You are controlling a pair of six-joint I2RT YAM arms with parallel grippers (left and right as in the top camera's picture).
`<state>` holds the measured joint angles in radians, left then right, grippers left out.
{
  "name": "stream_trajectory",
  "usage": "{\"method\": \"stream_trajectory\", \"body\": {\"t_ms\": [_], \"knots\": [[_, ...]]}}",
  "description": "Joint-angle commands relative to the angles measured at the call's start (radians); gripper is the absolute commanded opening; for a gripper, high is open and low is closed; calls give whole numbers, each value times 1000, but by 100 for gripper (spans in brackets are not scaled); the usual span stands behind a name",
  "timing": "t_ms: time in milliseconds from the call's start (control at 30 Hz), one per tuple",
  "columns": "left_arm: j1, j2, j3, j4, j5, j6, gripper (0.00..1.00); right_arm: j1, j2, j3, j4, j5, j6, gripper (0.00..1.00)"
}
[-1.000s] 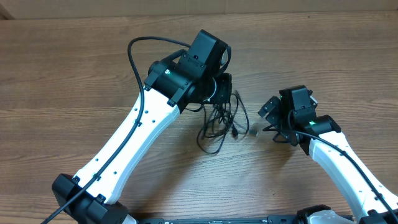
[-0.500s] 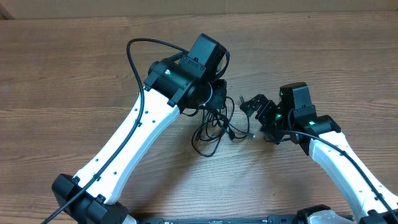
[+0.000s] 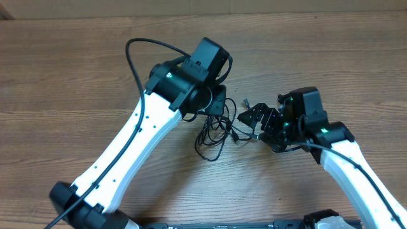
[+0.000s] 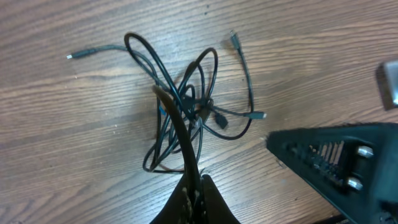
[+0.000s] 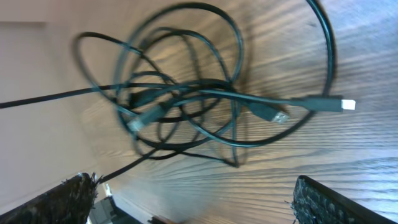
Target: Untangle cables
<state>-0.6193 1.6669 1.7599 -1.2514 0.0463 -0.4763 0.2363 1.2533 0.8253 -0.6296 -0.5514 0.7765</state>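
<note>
Overhead: the cables [image 3: 216, 132] lay in one loose black tangle on the wooden counter [image 3: 76, 76], near its middle and between the two arms. The left hand [image 3: 218, 103] sat over the upper edge of the tangle. The right hand [image 3: 253, 117] was just beside the tangle on its right side, pointing toward it.

Left wrist view: the left hand [image 4: 190, 179] was closed, its fingertips pinched together on a single strand of the cables [image 4: 186, 102]. That strand ran straight from the fingertips into the knotted middle of the bundle. Several loops crossed one another there. Whether the rest of the bundle rested on the counter or was partly lifted could not be told. Three plug ends [image 4: 73, 56] stuck out free of the knot: one stretched toward the upper left, one at the top, and one on the right side near the right hand [image 4: 329, 155], not touching it.

Right wrist view: the right hand was spread wide with nothing between its fingers [image 5: 65, 199], both of which showed only at the lower corners. The cables [image 5: 180, 106] lay ahead of it, apart from both fingers. Two plug ends [image 5: 344, 104] pointed rightward out of the loops, side by side. Loops on the left side were blurred.
</note>
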Motion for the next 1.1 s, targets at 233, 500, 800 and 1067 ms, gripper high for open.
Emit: {"method": "stream_trajectory", "body": {"t_ms": [233,500,800,1067], "knots": [[19,-247,-138,63,-39,-3,5,-2,-320,5,-69,142,-13,100],[54,-450,-455,274,10,-66,4,-1,-435,4,-85,151,42,100],[58,-446,-549,406,113,-8,4,24,-359,-27,-140,158,147,100],[58,-445,-549,492,131,107,4,34,-177,-27,-135,151,148,100]]}}
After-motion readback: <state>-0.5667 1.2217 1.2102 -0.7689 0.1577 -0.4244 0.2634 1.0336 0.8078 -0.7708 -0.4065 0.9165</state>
